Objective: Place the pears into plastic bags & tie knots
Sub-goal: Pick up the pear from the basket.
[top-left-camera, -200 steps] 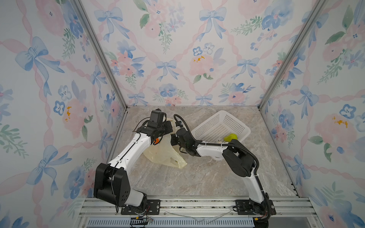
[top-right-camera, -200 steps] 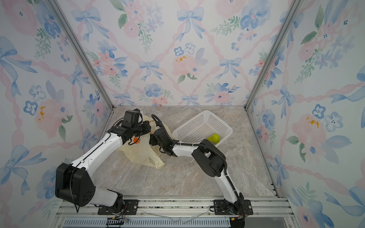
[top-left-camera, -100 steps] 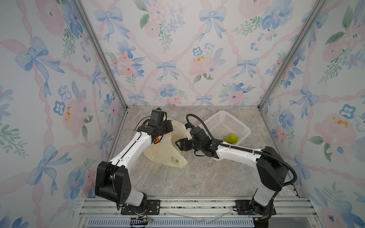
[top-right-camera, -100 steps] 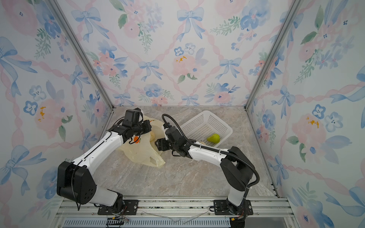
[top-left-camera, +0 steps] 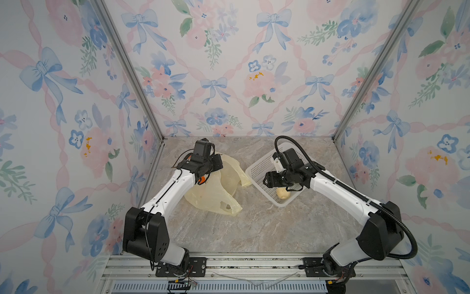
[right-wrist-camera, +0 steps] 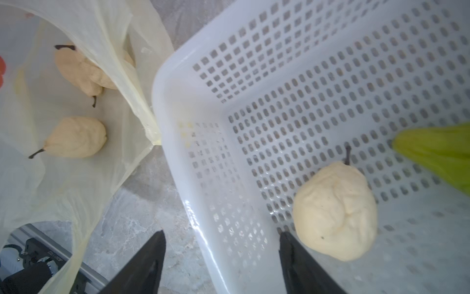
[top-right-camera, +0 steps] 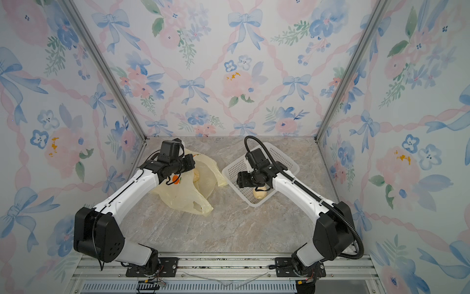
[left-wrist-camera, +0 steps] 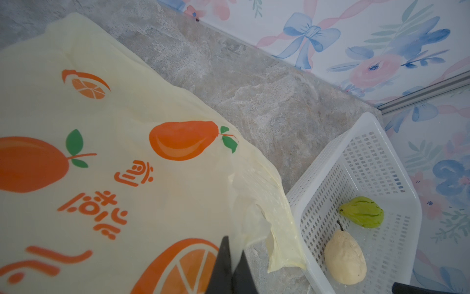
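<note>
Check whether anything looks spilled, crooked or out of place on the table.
Nothing is spilled or damaged. Every visible pear lies inside the plastic bag or the white basket; only a loose bag corner rests against the basket's wall.

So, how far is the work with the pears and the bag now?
Done: three pale pears appear to lie inside the bag. In hand: the left gripper is shut on the bag's edge; the right gripper moves open and empty over the basket. Left: one pale pear and the green pear in the basket, then the knot.
</note>
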### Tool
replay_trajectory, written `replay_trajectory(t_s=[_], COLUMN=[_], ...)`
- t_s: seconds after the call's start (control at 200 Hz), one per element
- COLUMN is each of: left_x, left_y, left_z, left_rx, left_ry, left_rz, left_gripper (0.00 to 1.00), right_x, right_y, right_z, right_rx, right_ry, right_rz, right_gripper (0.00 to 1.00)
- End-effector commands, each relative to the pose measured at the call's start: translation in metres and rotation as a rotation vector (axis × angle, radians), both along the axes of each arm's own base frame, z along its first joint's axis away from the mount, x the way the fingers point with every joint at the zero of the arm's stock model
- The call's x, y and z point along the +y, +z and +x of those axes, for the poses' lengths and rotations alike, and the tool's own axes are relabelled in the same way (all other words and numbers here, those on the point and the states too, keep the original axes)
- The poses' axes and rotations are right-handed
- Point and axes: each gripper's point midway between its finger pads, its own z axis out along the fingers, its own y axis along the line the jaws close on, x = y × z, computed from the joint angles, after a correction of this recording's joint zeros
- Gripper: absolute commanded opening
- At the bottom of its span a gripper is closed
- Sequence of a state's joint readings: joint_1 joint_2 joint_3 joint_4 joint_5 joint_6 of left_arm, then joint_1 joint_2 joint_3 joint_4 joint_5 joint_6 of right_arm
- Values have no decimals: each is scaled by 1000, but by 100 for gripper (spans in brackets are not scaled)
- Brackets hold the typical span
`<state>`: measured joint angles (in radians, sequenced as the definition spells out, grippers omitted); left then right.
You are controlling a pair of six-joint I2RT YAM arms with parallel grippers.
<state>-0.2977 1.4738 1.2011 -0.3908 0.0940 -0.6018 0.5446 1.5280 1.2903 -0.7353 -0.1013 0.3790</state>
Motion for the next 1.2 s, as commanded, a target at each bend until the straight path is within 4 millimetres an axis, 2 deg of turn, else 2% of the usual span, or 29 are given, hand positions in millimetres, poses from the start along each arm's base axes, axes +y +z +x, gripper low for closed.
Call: replay_trajectory(t_s=[0.0, 0.115, 0.2, 0.315, 0.335, 0.445, 0.77, 0.93, 0.985, 1.105, 1.195], left_x=[1, 1, 1, 1, 1, -1, -1, 0, 1, 1, 0], left_y=[0, 1, 1, 1, 1, 0, 4, 6, 6, 7, 8], left_z=[3, 3, 4, 5, 5, 5, 6, 5, 5, 6, 7], left_rx=[-4, -5, -5, -5, -6, -3, -9, -14, -16, -16, -17], left_ry=[-14, -12, -11, -14, -15, -20, -15, -14, -12, -12, -14], left_rz=[9, 6, 3, 5, 4, 3, -4, -2, 1, -3, -6], left_gripper=[0, 0, 0, 0, 0, 0, 0, 0, 0, 0, 0], right_x=[-48, -65, -71, -68, -66, -63, -59, -55, -55, -53, -52], right_y=[-5, -20, -33, -41, -50, -63, -106, -113, -113, -105, -95], right_z=[-23, -19, -15, -5, -3, 7, 17, 22, 23, 27, 28], right_rx=[99, 143, 172, 185, 204, 212, 289, 286, 278, 254, 227], right_ry=[-21, -41, -48, -54, -50, -50, -43, -46, -48, -55, -62], right_rz=[-166, -248, -286, -289, -300, -304, -341, -333, -330, -308, -292], right_gripper=[73, 75, 76, 79, 79, 80, 78, 75, 71, 63, 62])
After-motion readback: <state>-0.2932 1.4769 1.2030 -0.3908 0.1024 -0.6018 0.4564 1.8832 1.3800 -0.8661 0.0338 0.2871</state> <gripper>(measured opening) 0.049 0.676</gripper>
